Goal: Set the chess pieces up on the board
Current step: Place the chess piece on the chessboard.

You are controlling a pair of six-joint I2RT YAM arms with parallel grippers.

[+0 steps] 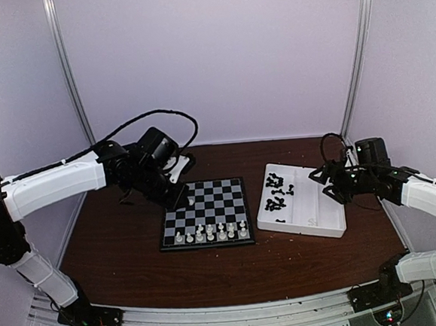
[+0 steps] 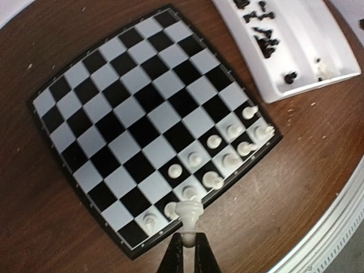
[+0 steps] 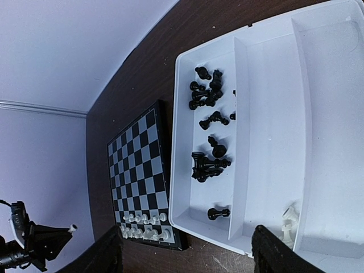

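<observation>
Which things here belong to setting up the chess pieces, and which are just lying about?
Job: board; white pieces on it; held piece in left fingers; black pieces; spare white piece in tray.
Lying about: tray, merely a holder; table.

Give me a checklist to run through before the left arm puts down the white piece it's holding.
1. White piece gripped in the left fingers: ok.
2. Square under that piece free: cannot tell, the piece hides it.
3. Board lying flat: ok.
4. Right fingers open, over the tray, away from the board: ok.
5. Black pieces set on the board: not ok, those in view lie in the tray.
</observation>
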